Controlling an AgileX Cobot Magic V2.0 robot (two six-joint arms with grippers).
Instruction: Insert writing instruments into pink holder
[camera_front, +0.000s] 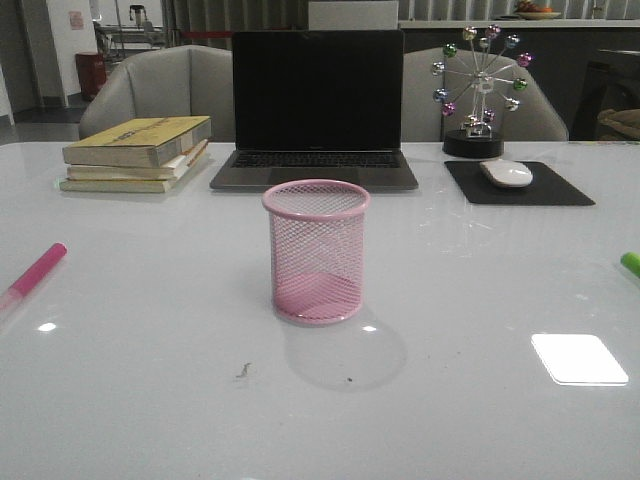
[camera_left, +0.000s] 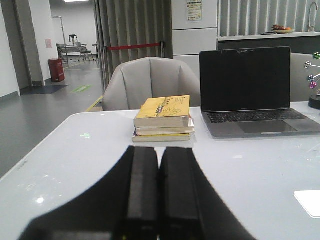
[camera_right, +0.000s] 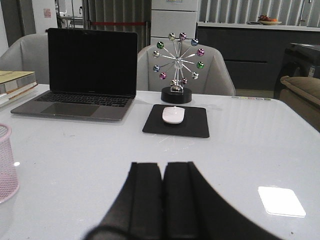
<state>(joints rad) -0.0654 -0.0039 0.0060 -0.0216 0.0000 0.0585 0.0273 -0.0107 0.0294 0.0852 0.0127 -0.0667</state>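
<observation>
The pink wire-mesh holder (camera_front: 316, 251) stands upright and empty at the middle of the white table; its edge shows as the holder (camera_right: 7, 164) in the right wrist view. A hot pink marker (camera_front: 33, 273) lies flat at the table's left edge. Only the tip of the lime green marker (camera_front: 631, 263) shows at the right edge. Neither arm appears in the front view. My left gripper (camera_left: 159, 150) is shut, black fingers pressed together, holding nothing, above bare table. My right gripper (camera_right: 163, 165) is likewise shut and empty, right of the holder.
At the back stand an open laptop (camera_front: 317, 105), a stack of books (camera_front: 138, 153) to its left, and a white mouse (camera_front: 506, 173) on a black pad (camera_front: 520, 185) with a ball-wheel ornament (camera_front: 480, 90) to the right. Grey chairs (camera_front: 160, 88) sit behind the table.
</observation>
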